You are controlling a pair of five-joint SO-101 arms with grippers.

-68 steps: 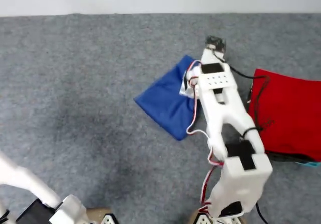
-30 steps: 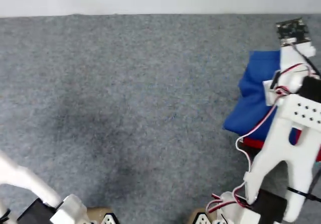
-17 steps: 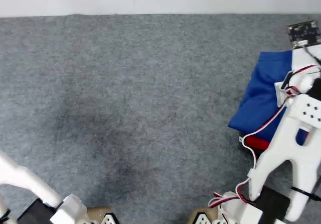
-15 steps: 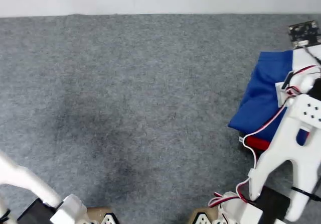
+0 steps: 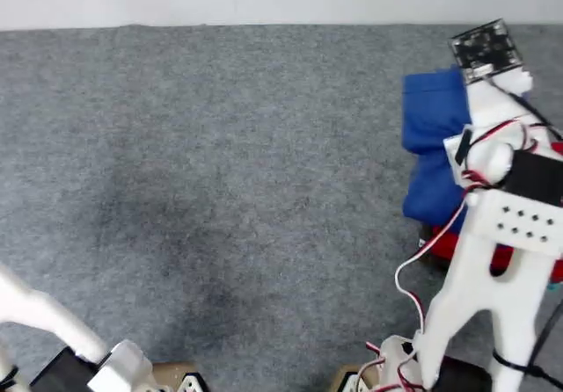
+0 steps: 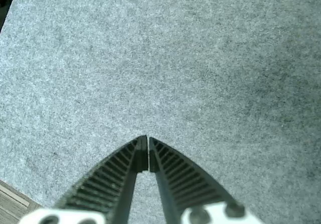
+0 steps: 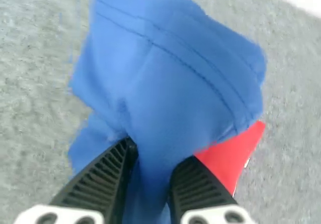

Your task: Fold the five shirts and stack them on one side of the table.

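My right gripper (image 7: 156,156) is clamped on a bunched fold of the blue shirt (image 7: 170,83), with cloth pinched between both my fingers. The rest of the shirt spreads out ahead of my fingertips, creased along its seams, over the grey mat (image 7: 30,58). Beside one finger the red shirt (image 7: 230,156) peeks out from under the blue. Seen from above, the blue lies partly over the red near the table's right edge. Whether it rests there or hangs from my grip, I can't quite tell. My left gripper (image 6: 148,143) is closed, tips meeting, with mat beyond them.
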